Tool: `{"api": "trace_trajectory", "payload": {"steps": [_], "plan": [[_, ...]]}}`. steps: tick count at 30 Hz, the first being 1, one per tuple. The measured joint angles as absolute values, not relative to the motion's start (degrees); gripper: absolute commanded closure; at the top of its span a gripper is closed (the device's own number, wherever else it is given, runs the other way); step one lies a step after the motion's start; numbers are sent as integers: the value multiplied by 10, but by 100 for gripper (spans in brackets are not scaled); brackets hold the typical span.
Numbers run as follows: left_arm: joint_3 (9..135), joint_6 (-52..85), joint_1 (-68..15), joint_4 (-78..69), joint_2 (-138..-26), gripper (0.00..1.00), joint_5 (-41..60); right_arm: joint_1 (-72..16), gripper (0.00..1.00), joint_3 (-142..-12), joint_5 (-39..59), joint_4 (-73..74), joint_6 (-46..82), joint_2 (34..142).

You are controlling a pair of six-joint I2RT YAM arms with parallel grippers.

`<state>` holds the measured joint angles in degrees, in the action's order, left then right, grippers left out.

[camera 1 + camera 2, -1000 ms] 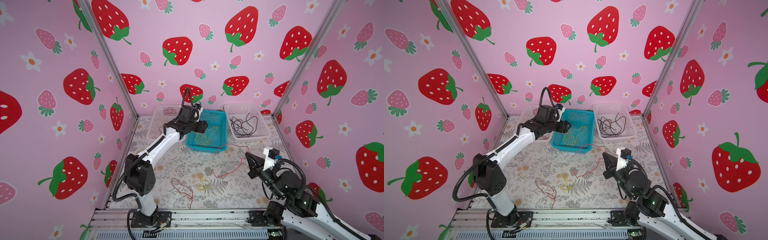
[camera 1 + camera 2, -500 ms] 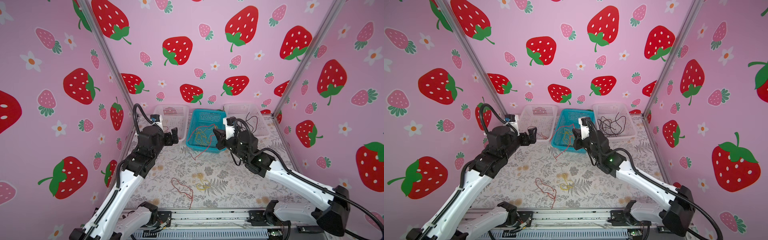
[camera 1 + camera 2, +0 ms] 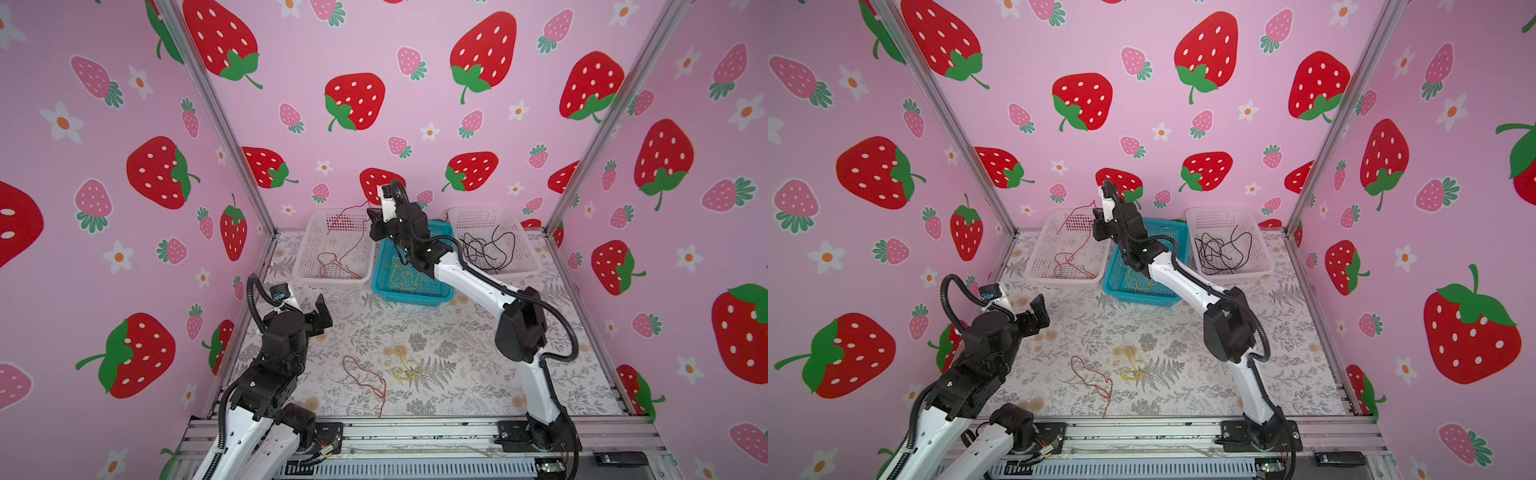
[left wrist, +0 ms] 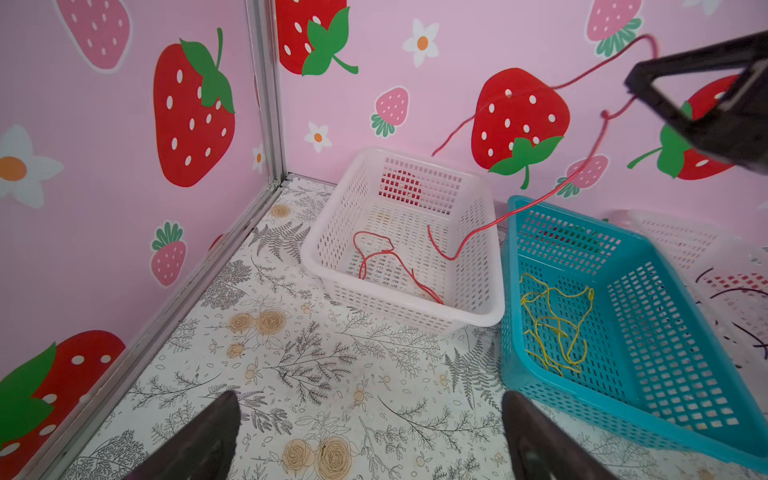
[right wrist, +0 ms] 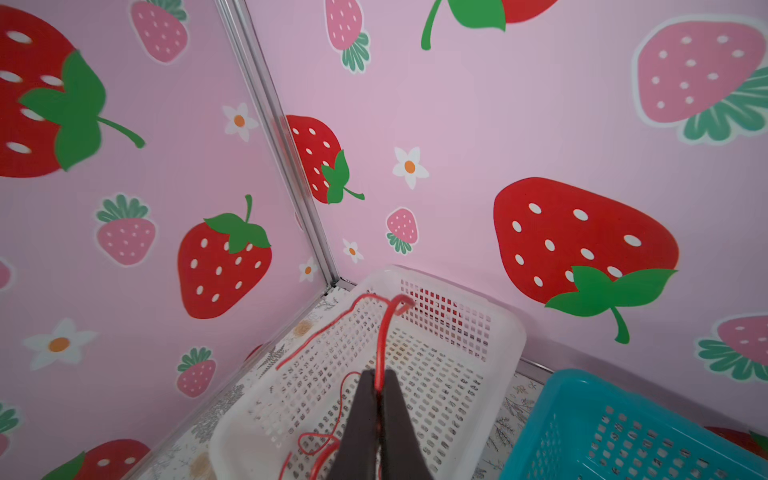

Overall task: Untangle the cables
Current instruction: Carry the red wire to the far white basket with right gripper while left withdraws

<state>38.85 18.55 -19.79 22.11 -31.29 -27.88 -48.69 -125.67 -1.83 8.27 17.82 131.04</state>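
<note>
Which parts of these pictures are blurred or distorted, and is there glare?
In both top views: even light, no glare, but the wide lens tilts the frame posts outward. Left wrist view: the white basket is sharp, the left claw soft. Right wrist view: the right claw and the red cable it pinches look soft.

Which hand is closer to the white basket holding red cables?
Right. The right hand hangs by the white basket's back corner, shut on a red cable; the left hand is open over the table in front of it.
</note>
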Motion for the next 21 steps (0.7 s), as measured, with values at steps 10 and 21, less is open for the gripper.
{"api": "trace_trajectory", "payload": {"steps": [10,21], "plan": [[389,184,-197,221,-305,1,-292,-485,73,-1432,-4,54,179,1533],[389,183,-197,221,-312,1,-294,-485,35,-1367,18,0,131,1455]]}}
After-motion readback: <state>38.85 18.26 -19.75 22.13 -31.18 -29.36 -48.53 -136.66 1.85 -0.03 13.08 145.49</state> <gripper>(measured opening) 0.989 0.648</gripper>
